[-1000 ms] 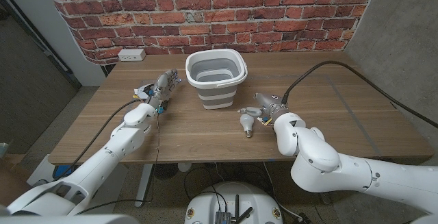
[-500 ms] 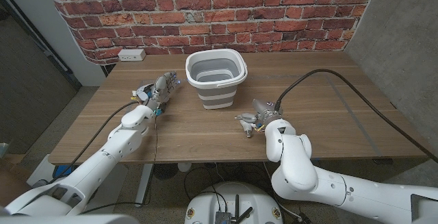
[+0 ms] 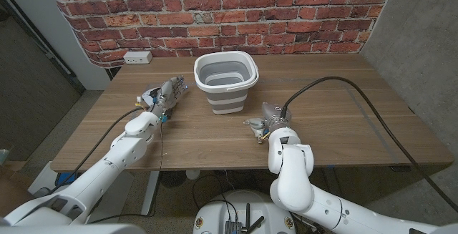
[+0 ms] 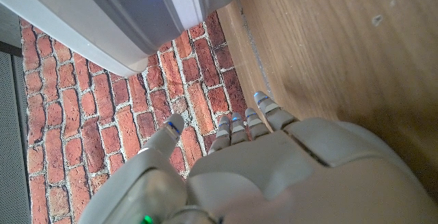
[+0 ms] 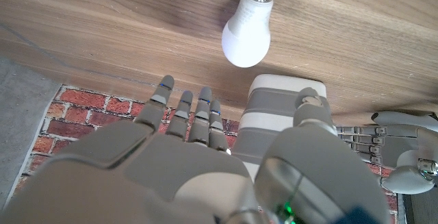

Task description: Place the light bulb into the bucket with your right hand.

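Note:
The white light bulb [image 5: 248,29] lies on its side on the wooden table, just beyond my right hand's fingertips [image 5: 185,111] and untouched by them. In the head view my right hand [image 3: 266,122] sits right beside the bulb [image 3: 253,128], fingers stretched out and holding nothing. The grey and white bucket [image 3: 226,82] stands upright behind them at the table's middle, and also appears in the right wrist view [image 5: 282,111]. Left of the bucket [image 4: 137,18], my left hand [image 3: 165,96] waits with its fingers extended and nothing in them.
A white wall socket [image 3: 137,57] lies at the table's back left. A thick black cable [image 3: 358,91] arcs over the right half of the table to my right arm. A brick wall stands behind the table.
My right arm has swung in towards the table's middle, keeping the hand close to the bulb. The bulb, the bucket and the left hand have stayed in place.

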You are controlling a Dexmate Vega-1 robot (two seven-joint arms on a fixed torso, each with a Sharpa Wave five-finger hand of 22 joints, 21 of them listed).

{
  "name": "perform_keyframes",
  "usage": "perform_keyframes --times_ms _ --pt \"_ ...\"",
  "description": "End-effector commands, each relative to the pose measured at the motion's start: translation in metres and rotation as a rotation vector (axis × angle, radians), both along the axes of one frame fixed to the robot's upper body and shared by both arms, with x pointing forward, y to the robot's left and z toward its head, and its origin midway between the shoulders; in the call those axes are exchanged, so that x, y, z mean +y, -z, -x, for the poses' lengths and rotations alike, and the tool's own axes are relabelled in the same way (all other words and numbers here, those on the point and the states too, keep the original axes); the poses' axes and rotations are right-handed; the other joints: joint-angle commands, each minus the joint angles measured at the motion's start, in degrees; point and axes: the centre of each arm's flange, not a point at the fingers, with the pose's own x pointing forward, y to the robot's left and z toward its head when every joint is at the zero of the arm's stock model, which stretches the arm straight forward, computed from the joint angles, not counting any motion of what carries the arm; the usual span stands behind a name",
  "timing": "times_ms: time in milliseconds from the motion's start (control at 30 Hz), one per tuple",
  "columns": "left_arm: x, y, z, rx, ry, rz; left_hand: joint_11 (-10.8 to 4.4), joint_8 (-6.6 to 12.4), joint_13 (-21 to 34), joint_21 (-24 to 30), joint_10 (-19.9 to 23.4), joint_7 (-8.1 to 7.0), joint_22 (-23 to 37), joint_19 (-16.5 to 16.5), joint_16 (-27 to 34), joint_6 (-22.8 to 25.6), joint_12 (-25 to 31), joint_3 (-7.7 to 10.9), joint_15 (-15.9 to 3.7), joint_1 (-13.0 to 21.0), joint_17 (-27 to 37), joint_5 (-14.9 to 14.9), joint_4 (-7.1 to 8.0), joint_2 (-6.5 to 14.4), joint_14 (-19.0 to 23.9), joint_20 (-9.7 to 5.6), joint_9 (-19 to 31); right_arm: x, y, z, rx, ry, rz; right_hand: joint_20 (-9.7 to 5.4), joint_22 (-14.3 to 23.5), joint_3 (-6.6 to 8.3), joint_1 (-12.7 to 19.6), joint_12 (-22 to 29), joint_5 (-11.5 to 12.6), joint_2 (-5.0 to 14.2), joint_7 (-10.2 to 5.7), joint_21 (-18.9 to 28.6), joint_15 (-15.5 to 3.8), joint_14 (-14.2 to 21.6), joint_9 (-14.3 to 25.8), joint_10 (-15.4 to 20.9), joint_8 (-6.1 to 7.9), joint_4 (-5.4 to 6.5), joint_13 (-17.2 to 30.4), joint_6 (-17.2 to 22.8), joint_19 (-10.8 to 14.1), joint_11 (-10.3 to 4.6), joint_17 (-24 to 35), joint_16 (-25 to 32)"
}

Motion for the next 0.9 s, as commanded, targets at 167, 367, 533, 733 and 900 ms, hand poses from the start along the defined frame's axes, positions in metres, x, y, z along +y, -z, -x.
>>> perform_keyframes --times_ms 167,367,533,733,900 --pt "-0.002 0.004 0.001 0.009 0.009 -0.003 0.11 0.36 0.25 0.13 0.16 -0.12 0.35 -0.06 0.39 0.63 0.09 0.33 0.18 -0.03 0.08 0.08 -0.02 4.81 0.36 -0.91 0.13 0.000 0.019 -0.009 0.029 0.085 0.025 -0.15 0.09 0.76 1.65 0.58 0.21 -0.35 -0.11 -0.03 0.09 1.03 0.33 1.25 0.48 -0.11 0.76 0.59 -0.35 -0.35 0.17 0.54" --pt "-0.002 0.003 0.001 0.008 0.007 -0.003 0.17 0.35 0.25 0.14 0.19 -0.14 0.35 -0.05 0.40 0.65 0.09 0.34 0.17 -0.01 0.08 0.09 -0.04 4.82 0.40 -0.88 0.13 0.000 0.022 -0.012 0.029 0.099 0.018 -0.24 0.08 1.07 2.46 0.95 0.18 -0.47 -0.51 0.04 -0.03 1.30 0.40 2.08 0.70 -0.24 1.13 0.72 -0.33 -0.70 0.16 0.67" --pt "-0.002 0.000 0.000 0.000 0.001 -0.004 0.17 0.34 0.25 0.12 0.15 -0.21 0.35 -0.09 0.37 0.67 0.07 0.33 0.20 0.01 0.06 0.09 -0.08 4.81 0.35 -0.89 0.12 0.001 0.025 -0.015 0.016 0.108 0.019 -0.47 0.06 1.58 3.91 2.08 -0.09 -0.85 -0.76 0.20 -0.64 2.40 0.56 4.69 1.44 -0.28 1.99 1.67 -0.08 -1.58 0.15 1.17" --pt "-0.003 -0.001 -0.001 -0.001 0.004 -0.004 0.18 0.33 0.25 0.10 0.20 -0.23 0.35 -0.14 0.36 0.67 0.08 0.30 0.20 0.03 0.06 0.08 -0.11 4.82 0.29 -0.94 0.12 0.001 0.029 -0.018 0.001 0.109 0.017 -0.66 0.05 1.89 4.78 2.72 -0.41 -1.09 -1.23 0.38 -1.49 3.64 0.71 5.92 2.11 -0.21 2.71 2.83 0.47 -2.25 0.17 1.71" --pt "-0.004 -0.002 -0.003 -0.006 0.007 -0.004 0.08 0.31 0.25 0.11 0.14 -0.28 0.35 -0.11 0.35 0.64 0.05 0.28 0.15 0.07 0.05 0.08 -0.18 4.80 0.28 -1.00 0.12 0.002 0.031 -0.019 -0.014 0.112 0.018 -0.87 0.04 2.25 5.68 3.51 -0.69 -1.16 -1.65 0.44 -2.24 4.61 0.90 7.21 2.52 -0.18 3.36 3.52 0.85 -3.08 0.21 2.11"
